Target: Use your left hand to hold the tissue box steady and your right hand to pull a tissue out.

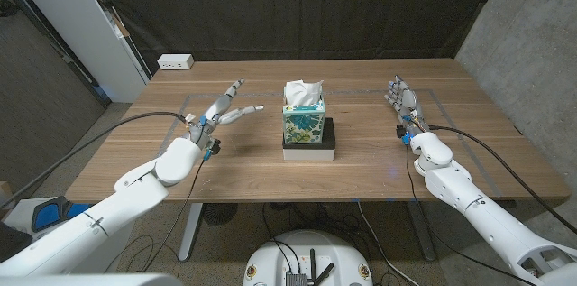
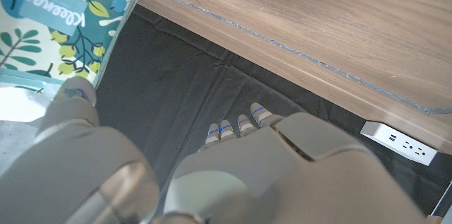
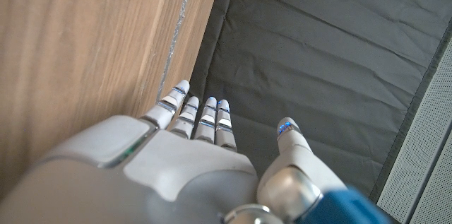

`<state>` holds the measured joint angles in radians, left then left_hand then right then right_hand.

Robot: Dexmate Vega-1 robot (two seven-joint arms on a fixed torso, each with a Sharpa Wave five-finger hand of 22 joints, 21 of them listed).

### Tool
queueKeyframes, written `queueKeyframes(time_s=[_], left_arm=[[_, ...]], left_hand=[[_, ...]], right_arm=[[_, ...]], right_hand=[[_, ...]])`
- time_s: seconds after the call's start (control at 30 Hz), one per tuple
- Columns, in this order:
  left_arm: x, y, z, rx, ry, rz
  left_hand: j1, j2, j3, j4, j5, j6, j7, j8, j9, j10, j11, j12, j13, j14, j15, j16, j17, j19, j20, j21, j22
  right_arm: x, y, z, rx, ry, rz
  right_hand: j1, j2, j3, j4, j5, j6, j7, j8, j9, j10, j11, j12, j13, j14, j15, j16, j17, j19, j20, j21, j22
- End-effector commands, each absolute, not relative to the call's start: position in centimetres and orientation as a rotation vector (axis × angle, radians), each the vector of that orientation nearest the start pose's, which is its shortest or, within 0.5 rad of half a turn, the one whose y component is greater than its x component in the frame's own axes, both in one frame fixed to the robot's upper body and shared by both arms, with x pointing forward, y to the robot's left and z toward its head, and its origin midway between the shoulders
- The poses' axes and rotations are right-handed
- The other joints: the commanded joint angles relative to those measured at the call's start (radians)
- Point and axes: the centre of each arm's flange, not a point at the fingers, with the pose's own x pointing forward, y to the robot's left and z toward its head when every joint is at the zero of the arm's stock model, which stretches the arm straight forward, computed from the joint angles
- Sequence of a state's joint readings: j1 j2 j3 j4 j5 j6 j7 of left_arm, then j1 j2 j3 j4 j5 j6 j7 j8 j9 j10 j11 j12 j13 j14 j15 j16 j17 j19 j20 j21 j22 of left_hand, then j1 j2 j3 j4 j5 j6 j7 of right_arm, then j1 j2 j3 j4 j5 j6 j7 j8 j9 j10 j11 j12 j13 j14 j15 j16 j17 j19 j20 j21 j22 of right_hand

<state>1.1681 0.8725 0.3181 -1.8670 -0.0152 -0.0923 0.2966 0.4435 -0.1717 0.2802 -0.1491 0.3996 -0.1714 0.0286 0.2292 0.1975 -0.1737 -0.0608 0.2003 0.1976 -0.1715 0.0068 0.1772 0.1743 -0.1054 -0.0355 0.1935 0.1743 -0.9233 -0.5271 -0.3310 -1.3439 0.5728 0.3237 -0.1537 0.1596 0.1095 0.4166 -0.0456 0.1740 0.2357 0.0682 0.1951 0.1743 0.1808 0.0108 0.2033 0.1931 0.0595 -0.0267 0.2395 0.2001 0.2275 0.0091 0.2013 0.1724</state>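
A tissue box [image 1: 304,124] with a teal leaf pattern stands on a black-and-white base [image 1: 310,148] at the table's middle, and a white tissue [image 1: 303,94] sticks up from its top. My left hand [image 1: 224,108] hovers to the left of the box, fingers spread, a short gap from it and holding nothing. In the left wrist view the box [image 2: 56,19] shows close beside my left hand [image 2: 233,174]. My right hand [image 1: 403,104] stands well to the right of the box, fingers straight and apart; it is also empty in the right wrist view [image 3: 191,153].
A white power strip [image 1: 176,62] lies at the table's far left corner. A thin taped outline [image 1: 442,106] marks a rectangle on the wooden table [image 1: 361,169]. A dark curtain hangs behind the table and a white cabinet [image 1: 81,15] stands at the left.
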Motion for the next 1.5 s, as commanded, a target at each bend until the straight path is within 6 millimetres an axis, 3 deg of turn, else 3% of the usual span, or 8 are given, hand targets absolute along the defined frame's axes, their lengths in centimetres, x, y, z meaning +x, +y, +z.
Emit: queueKeyframes(time_s=[0.03,0.67,1.5], left_arm=[[52.9,28.0,-4.2,0.758,-0.719,-0.044],[51.4,27.7,-5.2,0.827,-0.723,-0.047],[50.5,27.3,-6.5,0.780,-0.718,-0.117]], left_hand=[[0.014,0.000,-0.009,-0.002,0.006,-0.422,-0.002,0.006,0.005,-0.288,0.002,0.009,0.004,-0.254,-0.010,0.006,0.002,0.002,-0.006,0.005,0.004],[0.017,0.002,-0.025,0.002,0.012,-0.421,-0.001,0.006,0.005,-0.288,0.000,0.008,0.005,-0.255,-0.009,0.005,0.002,0.001,-0.006,0.004,0.004],[0.021,0.004,-0.046,0.005,0.018,-0.414,0.001,0.008,0.005,-0.283,-0.002,0.009,0.004,-0.248,-0.010,0.006,0.002,0.007,-0.007,0.006,0.005]], right_arm=[[63.7,-31.6,-4.8,0.026,-0.608,0.016],[63.2,-31.0,-4.8,0.020,-0.617,0.016],[62.8,-30.4,-5.1,0.040,-0.617,0.026]], right_hand=[[0.004,0.006,0.000,-0.008,0.001,0.009,0.000,-0.001,0.006,0.008,-0.004,-0.001,0.003,0.008,0.001,-0.001,0.000,0.005,0.001,-0.002,0.002],[0.000,0.008,-0.003,-0.011,0.001,0.010,0.001,-0.002,0.006,0.009,-0.005,-0.002,0.004,0.009,0.001,-0.003,0.000,0.005,0.001,-0.003,0.002],[-0.006,0.010,-0.007,-0.013,0.001,0.009,0.002,-0.003,0.006,0.008,-0.005,-0.003,0.004,0.007,0.006,-0.006,0.002,0.003,0.004,-0.004,0.002]])
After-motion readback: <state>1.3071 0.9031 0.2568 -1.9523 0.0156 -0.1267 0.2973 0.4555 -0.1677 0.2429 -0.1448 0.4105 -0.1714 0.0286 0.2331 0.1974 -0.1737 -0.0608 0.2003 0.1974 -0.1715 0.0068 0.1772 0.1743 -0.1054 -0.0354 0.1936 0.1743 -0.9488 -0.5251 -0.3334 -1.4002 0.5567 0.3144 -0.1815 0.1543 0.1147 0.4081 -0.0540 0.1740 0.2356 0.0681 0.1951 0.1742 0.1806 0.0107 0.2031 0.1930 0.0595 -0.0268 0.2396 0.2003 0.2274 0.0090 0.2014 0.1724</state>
